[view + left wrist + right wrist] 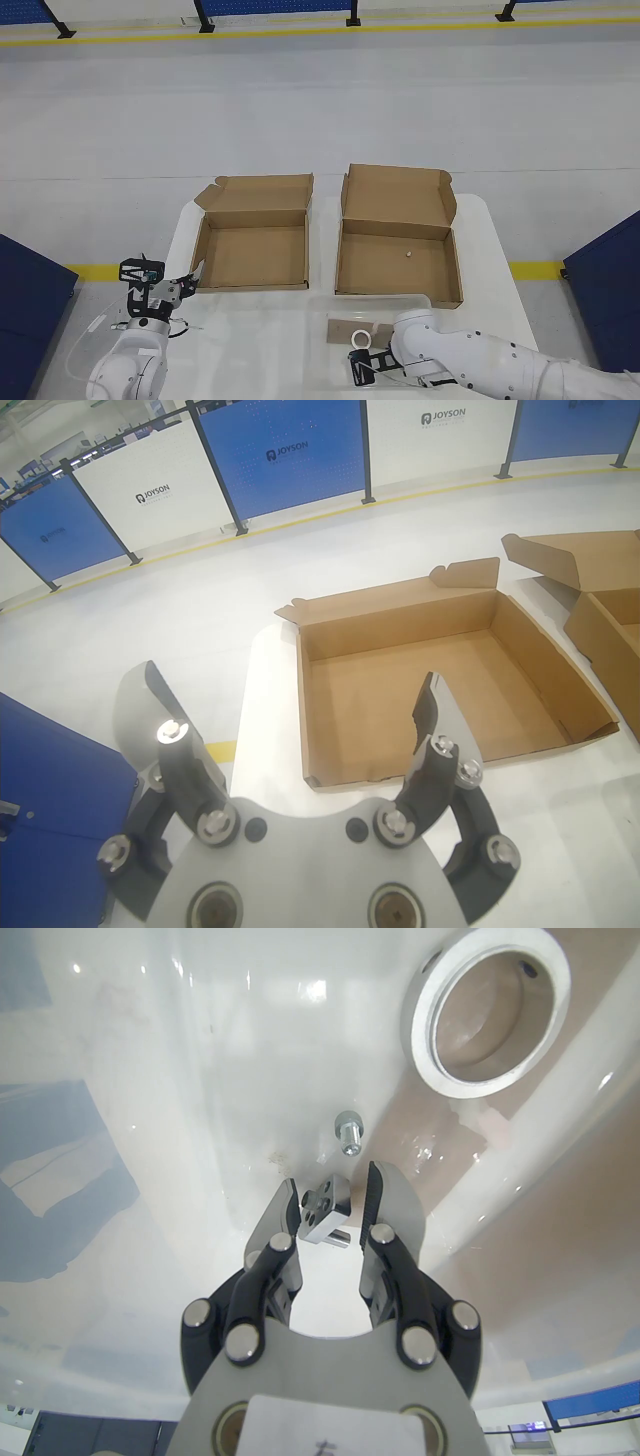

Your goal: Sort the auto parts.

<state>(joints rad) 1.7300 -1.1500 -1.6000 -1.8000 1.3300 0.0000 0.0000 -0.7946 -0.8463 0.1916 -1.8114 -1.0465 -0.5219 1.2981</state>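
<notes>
Right end effector (332, 1180): fingers apart, straddling small square metal block (325, 1210) on floor of clear tray (150, 1078). Block sits against one finger, other finger just clear. Bolt (348, 1133) just beyond fingertips. Metal ring (419, 1028) farther along tray. Left end effector (291, 677): fingers wide apart, over bench (250, 330) edge, near open left cardboard box (400, 620). Right cardboard box (380, 272), also open, holds one small pale part (408, 254).
</notes>
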